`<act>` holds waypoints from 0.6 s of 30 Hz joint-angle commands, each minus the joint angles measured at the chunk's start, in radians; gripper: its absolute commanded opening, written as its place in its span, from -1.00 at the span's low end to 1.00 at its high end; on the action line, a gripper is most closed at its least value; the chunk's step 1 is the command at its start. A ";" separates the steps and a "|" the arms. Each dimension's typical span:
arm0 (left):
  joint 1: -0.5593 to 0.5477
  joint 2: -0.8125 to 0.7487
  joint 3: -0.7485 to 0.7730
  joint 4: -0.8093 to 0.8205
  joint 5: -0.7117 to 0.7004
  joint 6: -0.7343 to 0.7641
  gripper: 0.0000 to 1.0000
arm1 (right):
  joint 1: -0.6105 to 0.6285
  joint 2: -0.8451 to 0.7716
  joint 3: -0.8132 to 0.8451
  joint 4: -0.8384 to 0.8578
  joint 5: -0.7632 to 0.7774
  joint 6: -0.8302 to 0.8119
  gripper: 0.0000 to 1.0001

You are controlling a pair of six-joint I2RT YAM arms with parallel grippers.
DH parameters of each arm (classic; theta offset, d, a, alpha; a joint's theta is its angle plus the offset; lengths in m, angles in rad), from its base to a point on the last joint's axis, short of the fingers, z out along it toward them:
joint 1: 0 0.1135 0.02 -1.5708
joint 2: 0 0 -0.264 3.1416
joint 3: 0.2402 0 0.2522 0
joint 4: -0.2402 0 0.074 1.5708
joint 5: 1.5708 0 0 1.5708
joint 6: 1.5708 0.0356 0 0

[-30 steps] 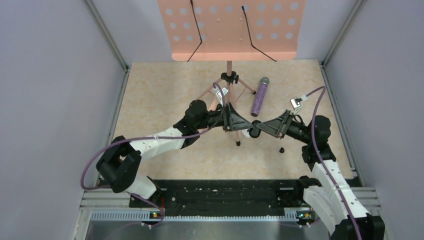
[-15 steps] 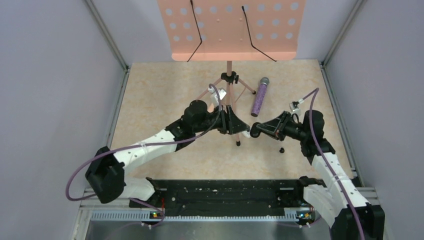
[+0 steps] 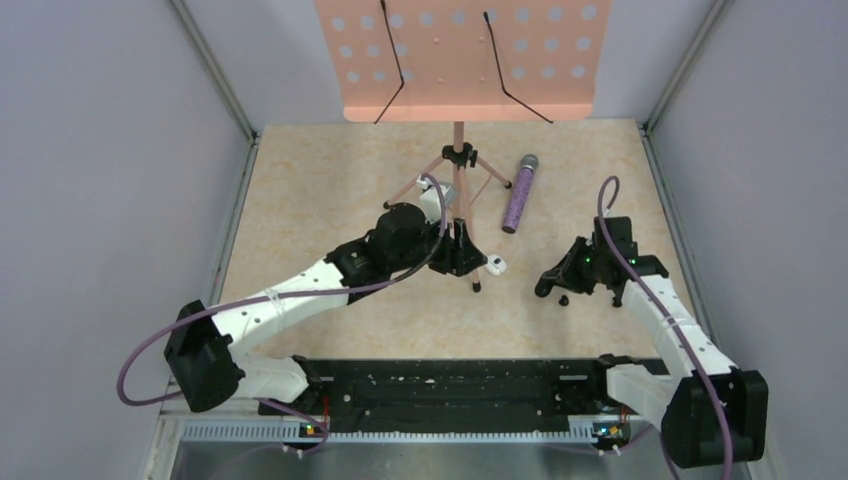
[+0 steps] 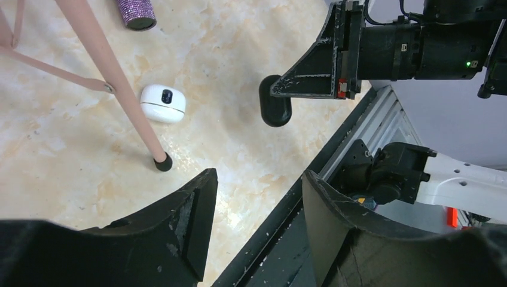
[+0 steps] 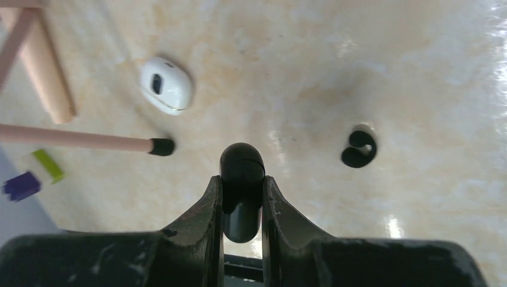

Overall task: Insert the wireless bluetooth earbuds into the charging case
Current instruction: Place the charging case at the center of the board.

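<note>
Pick-up stage, before any insertion. The right pincer [image 5: 241,183] is clamped on the black oval case [image 5: 242,160] and holds it just above the surface [image 5: 311,72]. The left pincer [image 4: 257,186] stands moderately wide and empty, tilted down over the surface. One small white case with a lid seam lies on the surface just beside the foot of a pink stand leg [image 4: 160,160], apart from both pincers and nearer the left one. A small black curled piece [image 5: 359,149] lies to the side of the held case; what it is cannot be told. No opening in the case can be seen from here.

Judged next move: the right pincer must set the black case down on the surface and let go of it.
</note>
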 commanded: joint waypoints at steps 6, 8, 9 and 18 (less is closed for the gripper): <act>-0.012 0.025 0.007 -0.022 -0.037 0.003 0.18 | 0.162 0.139 0.098 -0.121 0.309 -0.083 -1.00; -0.013 0.023 0.007 -0.026 -0.040 0.003 0.18 | 0.219 0.177 0.119 -0.135 0.372 -0.081 -1.00; -0.014 0.024 0.008 -0.030 -0.043 0.003 0.18 | 0.247 0.207 0.132 -0.145 0.401 -0.077 -1.00; -0.016 0.005 0.008 -0.062 -0.080 0.011 0.19 | 0.434 0.389 0.251 -0.219 0.607 -0.045 -1.00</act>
